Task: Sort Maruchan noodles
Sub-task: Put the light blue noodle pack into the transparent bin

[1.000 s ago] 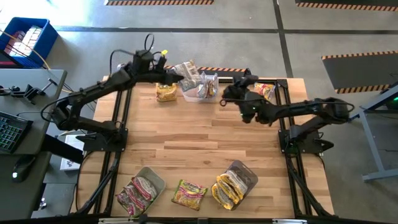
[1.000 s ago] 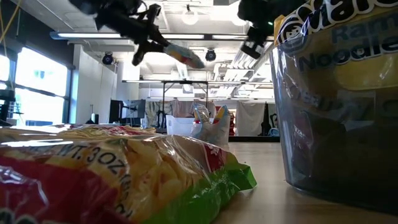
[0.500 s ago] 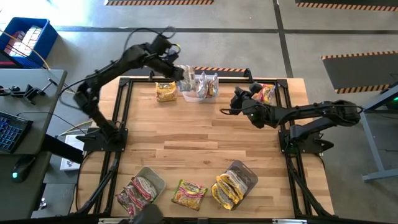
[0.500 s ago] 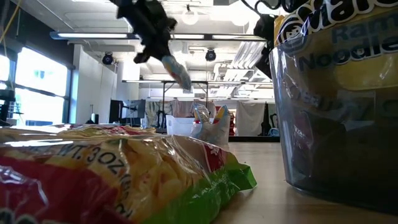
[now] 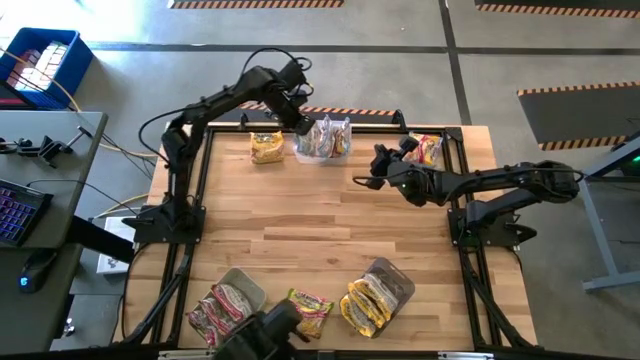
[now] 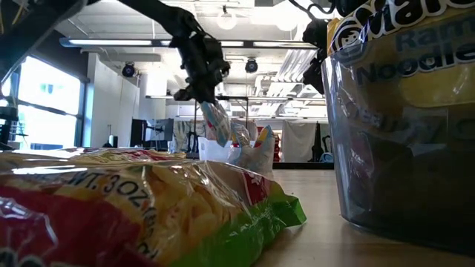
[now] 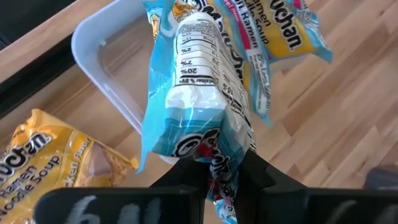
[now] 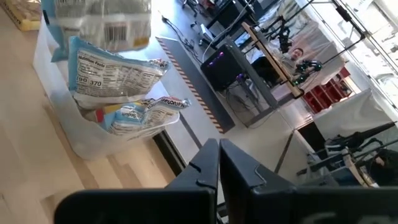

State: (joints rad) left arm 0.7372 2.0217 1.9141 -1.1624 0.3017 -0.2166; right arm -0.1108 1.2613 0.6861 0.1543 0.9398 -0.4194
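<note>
A blue-and-white noodle packet point(image 7: 193, 93) hangs from my left gripper point(image 7: 222, 169), which is shut on it above the clear tub point(image 7: 109, 65) at the table's far edge. In the high view this gripper point(image 5: 300, 118) stands just left of the tub point(image 5: 322, 142). The tub holds several more blue-and-white packets point(image 8: 118, 81). A yellow packet point(image 5: 266, 147) lies flat on the table left of the tub. My right gripper point(image 5: 360, 180) is shut on nothing, in the air right of the tub, its fingers point(image 8: 208, 163) pointing toward it. My left gripper pinches one short end of the packet point(image 7: 217, 155) between its two fingers. The fingers slant steeply down from the table's far left. The packet hangs below them point(image 6: 215, 122), clear of the table. Its lower end is over the tub's packets; whether it touches them I cannot tell.
Another packet point(image 5: 425, 148) lies at the far right corner. Near the front edge stand a tub of pink-red packets point(image 5: 228, 303) and a tub of yellow packets point(image 5: 378, 293), with a loose yellow-green packet point(image 5: 305, 312) between them. The middle of the table point(image 5: 320, 230) is bare wood.
My left gripper has sunk and tipped from nearly level to steeply down. The packet it holds has gone with it and now hangs over the tub. My right gripper has sunk a little and rolled.
</note>
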